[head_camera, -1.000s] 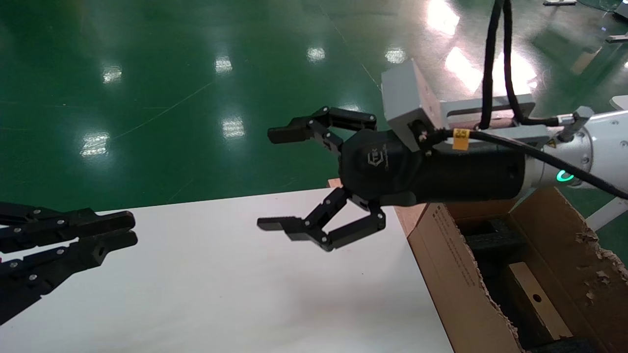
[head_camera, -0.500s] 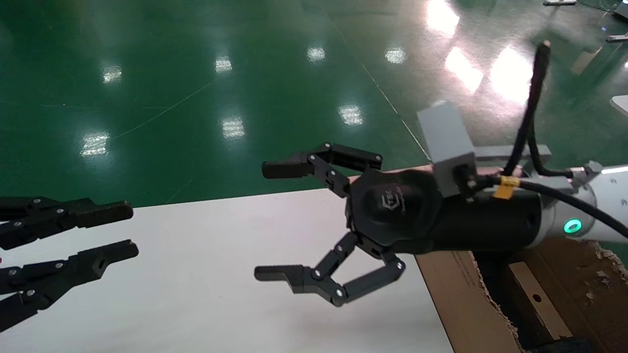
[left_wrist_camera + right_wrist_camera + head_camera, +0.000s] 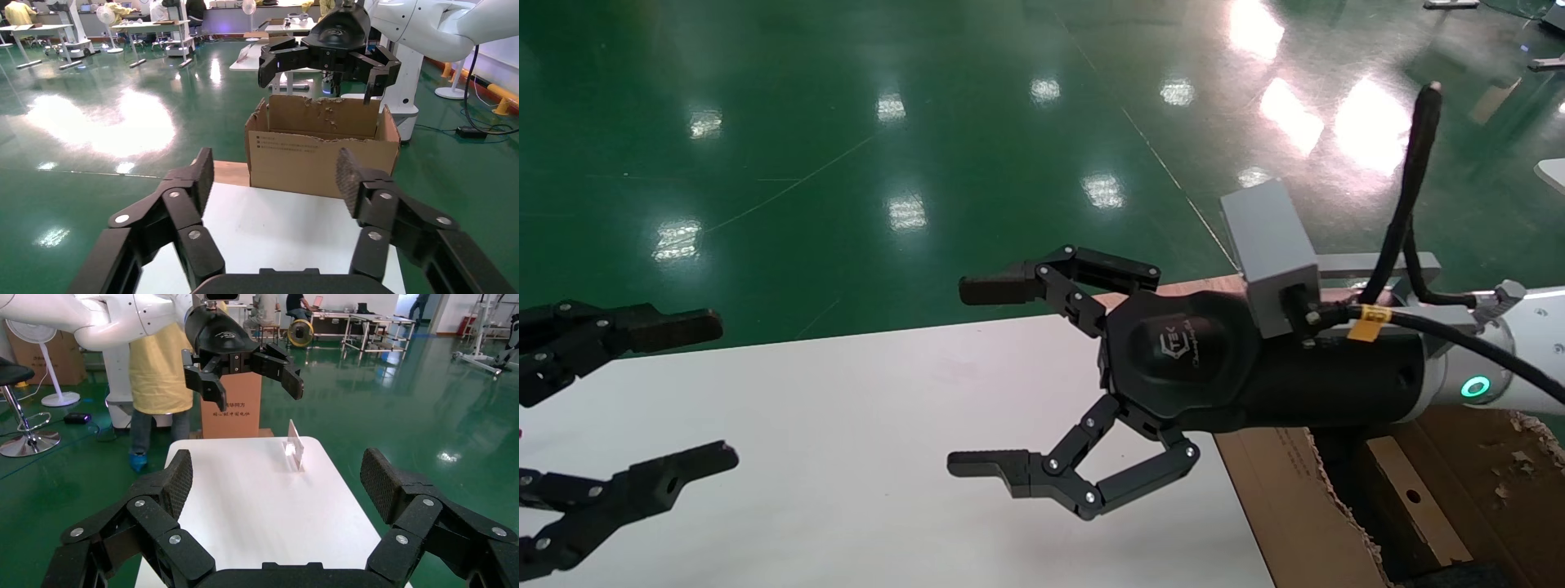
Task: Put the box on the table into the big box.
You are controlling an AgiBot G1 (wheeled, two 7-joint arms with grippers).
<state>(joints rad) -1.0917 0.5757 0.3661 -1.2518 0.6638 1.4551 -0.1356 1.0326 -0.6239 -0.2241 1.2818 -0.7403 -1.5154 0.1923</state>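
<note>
The small brown box point(image 3: 1418, 510), with a round hole in its face, lies inside the big box point(image 3: 1279, 490) among black foam at the table's right end. The big box also shows in the left wrist view point(image 3: 318, 156), with torn flap edges and black print. My right gripper point(image 3: 972, 377) is open and empty, held above the right part of the white table point(image 3: 846, 457), beside the big box. My left gripper point(image 3: 703, 392) is open and empty above the table's left part. In each wrist view the jaws stand apart over bare tabletop point(image 3: 275, 226) point(image 3: 257, 496).
A clear upright plastic stand point(image 3: 295, 444) sits on the table near its far edge. A plywood board point(image 3: 229, 173) lies between the table and the big box. Green floor surrounds the table. A brown carton point(image 3: 231, 410) stands beyond the table's left end.
My left gripper has opened from nearly shut to about half open. My right gripper, still open, has come nearer over the table's right end.
</note>
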